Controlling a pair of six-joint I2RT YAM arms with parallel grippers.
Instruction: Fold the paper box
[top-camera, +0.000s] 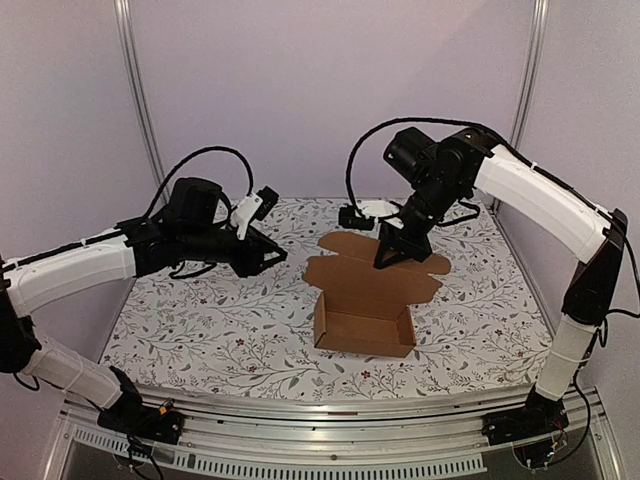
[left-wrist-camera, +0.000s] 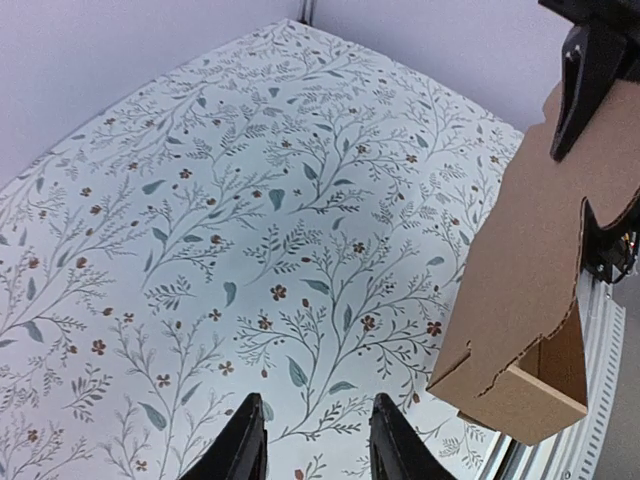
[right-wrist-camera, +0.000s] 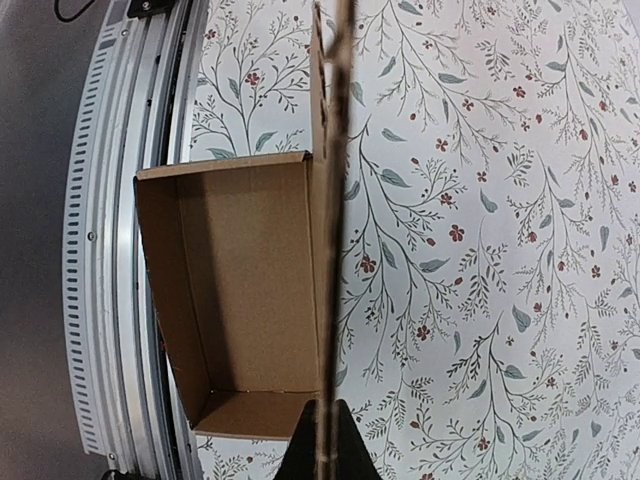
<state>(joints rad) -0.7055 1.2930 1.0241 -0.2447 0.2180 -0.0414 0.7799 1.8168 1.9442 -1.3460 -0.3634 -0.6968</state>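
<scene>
Beyond the metal rail (top-camera: 350, 438) and a strip of bare cloth, the paper box (top-camera: 365, 335) sits on the floral cloth (top-camera: 200, 320). Its tray is open to the ceiling and all four low walls are standing. From the tray's far wall the lid panel (top-camera: 372, 268) rises off the cloth, its scalloped tabs at the top.

The right gripper (top-camera: 386, 262) grips that upper edge from above, its fingers pressed together on the cardboard. In the right wrist view the sheet runs edge-on straight out from between the fingertips (right-wrist-camera: 345, 462). The brown tray opens to one side of them and there is patterned cloth on the other.

The left gripper (top-camera: 272, 257) is held to the left of the box, well apart from it and touching nothing. Its fingers (left-wrist-camera: 245, 445) stand apart with only cloth showing between them. From these fingers the box lies ahead and off to the right, its lid seen from the back with a dark right-hand finger across the top edge.

Beyond both arms, pale walls (top-camera: 320, 90) close off the far side of the table.
</scene>
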